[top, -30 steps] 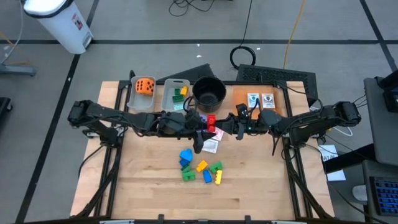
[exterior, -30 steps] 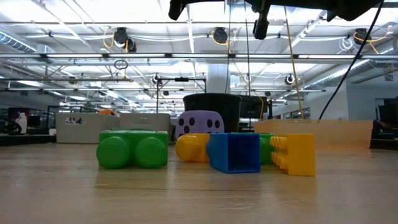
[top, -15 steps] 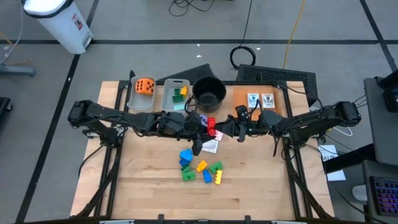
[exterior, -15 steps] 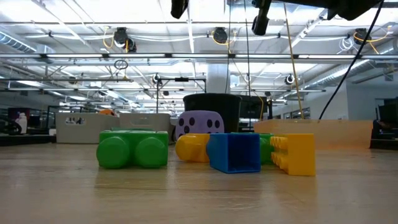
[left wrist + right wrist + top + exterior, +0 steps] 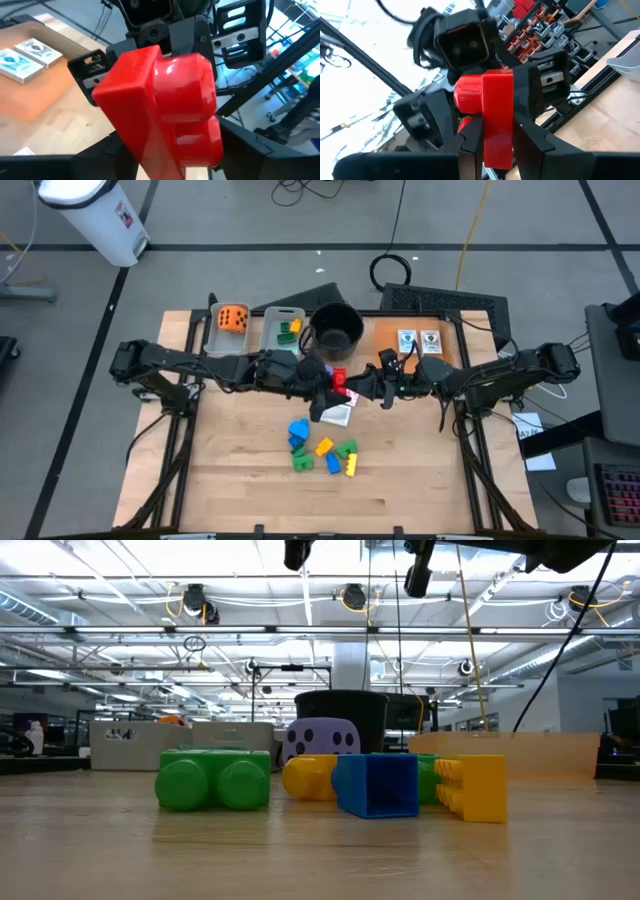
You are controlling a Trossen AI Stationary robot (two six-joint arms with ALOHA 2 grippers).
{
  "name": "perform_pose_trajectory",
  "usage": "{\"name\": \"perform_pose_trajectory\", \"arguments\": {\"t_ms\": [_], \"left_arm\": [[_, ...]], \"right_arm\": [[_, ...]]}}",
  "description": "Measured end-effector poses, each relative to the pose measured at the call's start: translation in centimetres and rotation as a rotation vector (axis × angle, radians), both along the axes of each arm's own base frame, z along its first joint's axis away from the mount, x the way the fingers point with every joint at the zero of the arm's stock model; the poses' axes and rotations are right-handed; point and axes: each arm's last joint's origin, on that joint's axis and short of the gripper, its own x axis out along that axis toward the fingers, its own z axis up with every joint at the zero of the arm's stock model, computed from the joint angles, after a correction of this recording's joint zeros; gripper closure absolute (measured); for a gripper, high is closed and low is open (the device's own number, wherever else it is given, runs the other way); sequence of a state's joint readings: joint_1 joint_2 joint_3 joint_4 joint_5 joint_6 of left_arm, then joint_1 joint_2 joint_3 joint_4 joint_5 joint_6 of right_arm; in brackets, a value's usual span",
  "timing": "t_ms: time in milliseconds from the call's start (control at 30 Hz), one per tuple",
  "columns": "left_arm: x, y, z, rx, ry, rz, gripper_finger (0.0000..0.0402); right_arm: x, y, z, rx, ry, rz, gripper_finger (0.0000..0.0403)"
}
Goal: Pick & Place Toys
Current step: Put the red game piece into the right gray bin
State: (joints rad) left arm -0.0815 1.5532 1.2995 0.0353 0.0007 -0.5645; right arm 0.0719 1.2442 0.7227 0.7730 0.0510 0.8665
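The high view looks straight down on the whole table. The low view sits at tabletop level, facing twelve o'clock. Both wrist views closely share one red block.

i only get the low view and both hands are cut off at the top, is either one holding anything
Observer: Yes. The right hand is shut on a red block, held up off the table.
Operator: ok and wheres the left hand
Observer: The left hand is at that same red block, facing the right hand, just in front of the black pot.
Operator: anything in the bins
Observer: An orange die lies in the left grey bin; two green blocks and a yellow block lie in the bin beside it.
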Motion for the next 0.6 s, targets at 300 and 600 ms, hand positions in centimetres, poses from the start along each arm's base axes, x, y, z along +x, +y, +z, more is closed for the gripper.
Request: {"name": "perform_pose_trajectory", "arguments": {"t_ms": [300, 600], "left_arm": [[0.03, 0.59, -0.03, -0.038, 0.007, -0.048, 0.0171], [0.11, 0.52, 0.45, -0.057, -0.041, -0.078, 0.0207]], "right_arm": [[0.00, 0.02, 0.01, -0.001, -0.001, 0.008, 0.0335], [-0.02, 0.09, 0.06, -0.013, -0.006, 0.029, 0.0333]]}}
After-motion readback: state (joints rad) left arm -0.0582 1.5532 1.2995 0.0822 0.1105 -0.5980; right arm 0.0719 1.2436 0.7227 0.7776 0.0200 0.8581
